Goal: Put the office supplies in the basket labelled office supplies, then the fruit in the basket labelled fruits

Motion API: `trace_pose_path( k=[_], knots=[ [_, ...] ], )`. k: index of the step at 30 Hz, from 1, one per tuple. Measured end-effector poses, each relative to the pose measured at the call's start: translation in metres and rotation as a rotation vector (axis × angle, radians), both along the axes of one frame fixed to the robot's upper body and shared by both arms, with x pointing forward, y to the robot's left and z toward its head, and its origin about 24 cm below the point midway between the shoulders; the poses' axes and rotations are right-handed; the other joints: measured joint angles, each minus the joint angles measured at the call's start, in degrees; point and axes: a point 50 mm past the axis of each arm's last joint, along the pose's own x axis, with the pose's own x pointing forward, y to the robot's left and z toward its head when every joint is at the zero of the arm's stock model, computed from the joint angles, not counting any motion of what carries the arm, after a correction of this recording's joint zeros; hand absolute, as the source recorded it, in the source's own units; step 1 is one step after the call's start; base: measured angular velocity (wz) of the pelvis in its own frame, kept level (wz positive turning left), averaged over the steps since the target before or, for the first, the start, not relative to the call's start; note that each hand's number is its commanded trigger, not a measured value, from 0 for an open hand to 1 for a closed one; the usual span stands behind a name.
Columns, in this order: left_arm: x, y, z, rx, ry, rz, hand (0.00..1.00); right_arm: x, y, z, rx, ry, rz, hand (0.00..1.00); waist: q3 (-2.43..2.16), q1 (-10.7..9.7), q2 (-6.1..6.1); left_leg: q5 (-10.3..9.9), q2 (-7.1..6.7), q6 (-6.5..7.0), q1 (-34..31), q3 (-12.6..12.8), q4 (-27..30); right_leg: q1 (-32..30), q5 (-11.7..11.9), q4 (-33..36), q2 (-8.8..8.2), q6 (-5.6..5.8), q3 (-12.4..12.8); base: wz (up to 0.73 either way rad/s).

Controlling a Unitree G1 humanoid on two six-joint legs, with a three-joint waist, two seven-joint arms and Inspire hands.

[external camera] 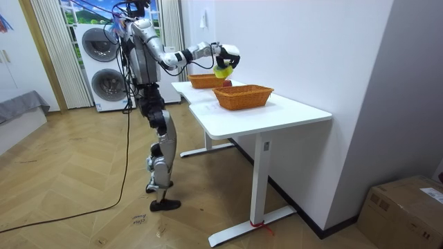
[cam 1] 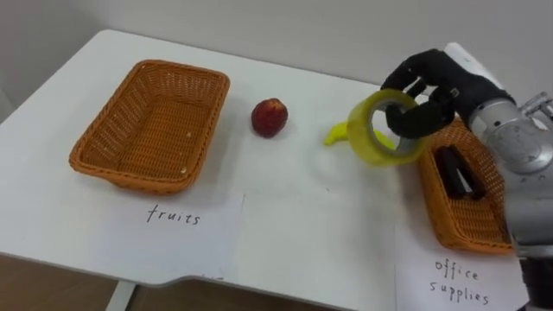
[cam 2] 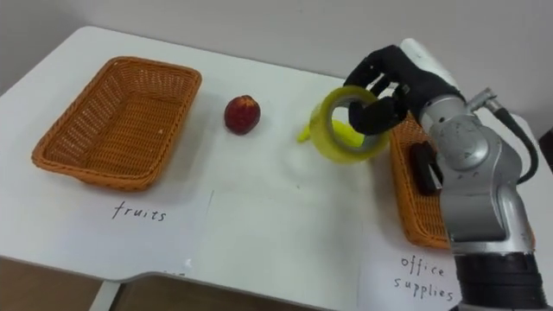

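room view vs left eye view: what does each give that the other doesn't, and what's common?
Room view adds: the robot standing at the table's long side, stacked washing machines behind it, a cardboard box on the floor.
Left eye view adds: handwritten paper labels in front of the baskets, a dark item in the right basket, a yellow fruit behind the tape roll.
Common: right hand curled through the yellow tape roll, held above the white table; the left basket and right basket.

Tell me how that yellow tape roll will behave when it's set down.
The tape roll looks evenly round with the right hand hooked through its core, so it is probably stiff. It is a hollow ring, so likely light. Set on edge on the table it could roll; laid flat, it should stay.
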Motion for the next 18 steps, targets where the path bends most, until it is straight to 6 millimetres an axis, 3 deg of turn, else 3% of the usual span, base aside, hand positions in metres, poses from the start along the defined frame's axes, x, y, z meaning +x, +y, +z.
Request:
trace_pose_path(
  k=[10,18],
  knots=[
    [-0.016,-0.002,-0.001,-0.007,0.039,0.012,0.00,0.000,-0.014,-0.003,0.088,-0.058,-0.088,1.00,0.10,-1.7,0.88,0.0,0.00,0.01,0.4,-0.2,-0.2,0.2,0.0,-0.1,0.04,0.00,0.3,0.00],
    [-0.016,-0.003,-0.001,-0.007,0.038,0.012,0.00,0.001,-0.028,-0.023,0.142,-0.019,-0.175,1.00,-0.10,-4.3,0.80,0.0,0.01,0.01,0.4,0.3,-0.2,0.1,0.0,0.0,0.15,0.00,0.4,0.00]
  ],
)
